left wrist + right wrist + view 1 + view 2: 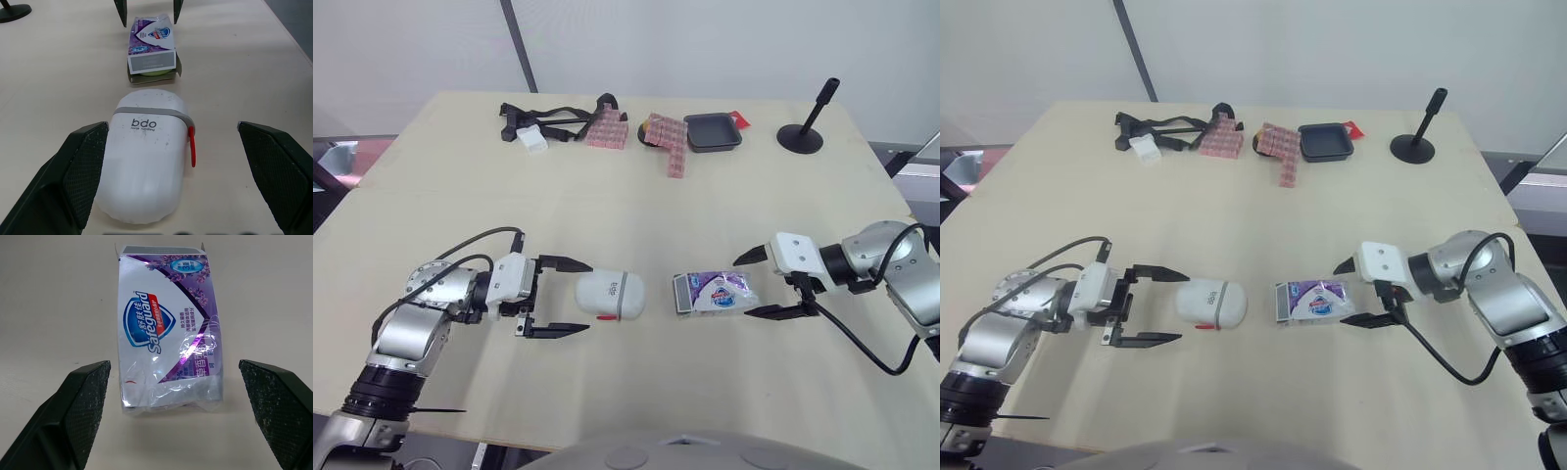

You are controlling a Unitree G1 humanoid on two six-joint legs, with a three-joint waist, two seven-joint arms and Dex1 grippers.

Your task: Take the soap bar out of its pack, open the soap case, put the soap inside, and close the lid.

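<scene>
A white oval soap case [610,295] with a grey band and a red latch lies closed on the table's near middle. My left gripper [564,298] stands open just left of it, one finger on each side of the case's near end. To the right lies the purple soap pack [717,293], its left flap open with a pale green soap edge [151,73] showing. My right gripper [764,285] is open at the pack's right end, fingers apart from it. The wrist views show the case [144,163] and the pack [169,332] between open fingers.
At the table's far side lie black straps with a white block [532,129], pink packets [607,130], a pink strip [670,140], a small black tray [712,131] and a black stand with an upright post [801,136]. The table's right edge [886,186] is near my right arm.
</scene>
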